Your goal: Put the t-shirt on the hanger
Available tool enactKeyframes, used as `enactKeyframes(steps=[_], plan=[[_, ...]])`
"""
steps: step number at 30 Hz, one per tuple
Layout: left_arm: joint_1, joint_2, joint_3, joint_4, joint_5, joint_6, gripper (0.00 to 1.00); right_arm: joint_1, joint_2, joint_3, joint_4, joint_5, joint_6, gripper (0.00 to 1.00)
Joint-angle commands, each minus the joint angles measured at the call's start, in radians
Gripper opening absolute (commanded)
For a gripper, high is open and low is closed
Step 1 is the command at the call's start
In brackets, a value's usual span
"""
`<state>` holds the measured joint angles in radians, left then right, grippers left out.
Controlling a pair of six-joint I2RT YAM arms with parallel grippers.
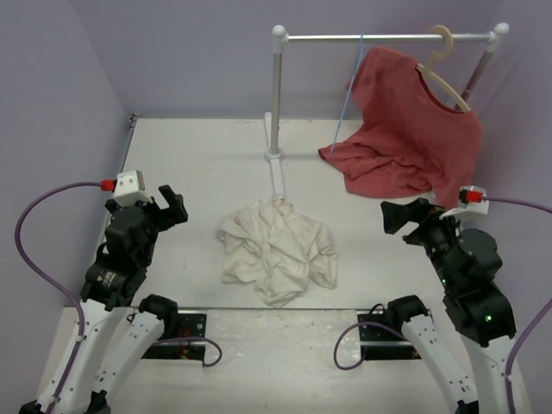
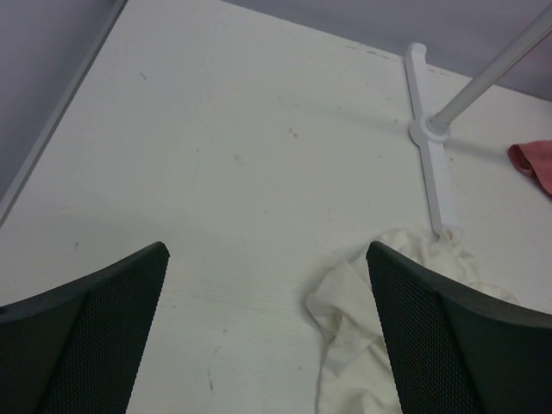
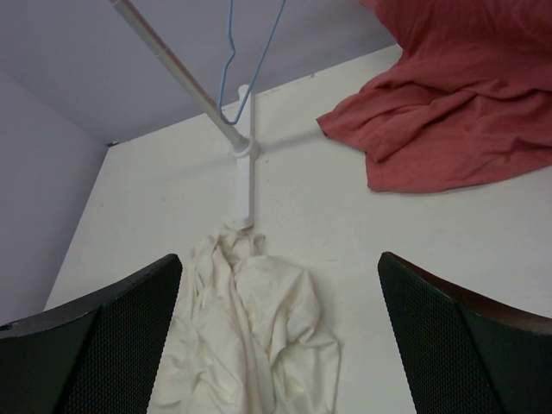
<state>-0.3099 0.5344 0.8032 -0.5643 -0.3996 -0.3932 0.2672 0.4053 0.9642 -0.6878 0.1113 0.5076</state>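
Observation:
The cream-white t-shirt (image 1: pixel 274 250) lies crumpled on the table's middle, at the near end of the rack's foot. It also shows in the right wrist view (image 3: pixel 250 336) and partly in the left wrist view (image 2: pixel 362 336). The thin light-blue wire hanger (image 1: pixel 349 86) hangs from the rack's bar, and its lower part shows in the right wrist view (image 3: pixel 246 65). My left gripper (image 1: pixel 172 205) is open and empty, left of the shirt. My right gripper (image 1: pixel 398 216) is open and empty, right of the shirt.
A white rack (image 1: pixel 276 103) stands at the back, its foot (image 1: pixel 278 177) running toward the shirt. A larger red t-shirt (image 1: pixel 414 129) hangs on a beige hanger (image 1: pixel 442 65) at the rack's right and drapes onto the table.

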Motion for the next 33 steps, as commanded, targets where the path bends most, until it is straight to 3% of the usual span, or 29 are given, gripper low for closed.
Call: enactKeyframes(steps=[1, 6, 10, 12, 17, 19, 20, 23, 24, 29, 33], plan=[[0.002, 0.014, -0.013, 0.034, 0.007, -0.001, 1.00, -0.005, 0.186, 0.095, 0.159, -0.075, 0.020, 0.99], [0.002, 0.034, -0.012, 0.034, 0.013, 0.004, 1.00, 0.025, 0.645, 0.416, 0.125, -0.029, -0.005, 0.99], [0.002, 0.022, -0.017, 0.034, 0.009, 0.002, 1.00, 0.081, 0.910, 0.665, 0.073, 0.070, -0.037, 0.99], [0.002, 0.018, -0.016, 0.034, 0.008, 0.002, 1.00, 0.099, 1.081, 0.860, 0.000, 0.147, -0.063, 0.86], [0.002, 0.020, -0.018, 0.037, 0.022, 0.002, 1.00, 0.099, 1.400, 1.140, -0.083, 0.302, -0.128, 0.70], [0.002, 0.018, -0.021, 0.038, 0.034, 0.004, 1.00, 0.098, 1.516, 1.296, -0.143, 0.365, -0.165, 0.58], [0.001, 0.017, -0.021, 0.039, 0.035, 0.005, 1.00, 0.098, 1.549, 1.315, -0.147, 0.373, -0.171, 0.55], [0.000, 0.007, -0.022, 0.041, 0.036, 0.005, 1.00, 0.100, 1.557, 1.279, -0.124, 0.378, -0.170, 0.30], [0.000, 0.003, -0.022, 0.041, 0.037, 0.006, 1.00, 0.101, 1.548, 1.242, -0.102, 0.378, -0.167, 0.25], [0.000, 0.001, -0.024, 0.044, 0.042, 0.008, 1.00, 0.102, 1.437, 1.089, -0.003, 0.395, -0.164, 0.15], [0.000, 0.003, -0.024, 0.044, 0.047, 0.008, 1.00, 0.102, 1.377, 1.019, 0.014, 0.387, -0.172, 0.17]])
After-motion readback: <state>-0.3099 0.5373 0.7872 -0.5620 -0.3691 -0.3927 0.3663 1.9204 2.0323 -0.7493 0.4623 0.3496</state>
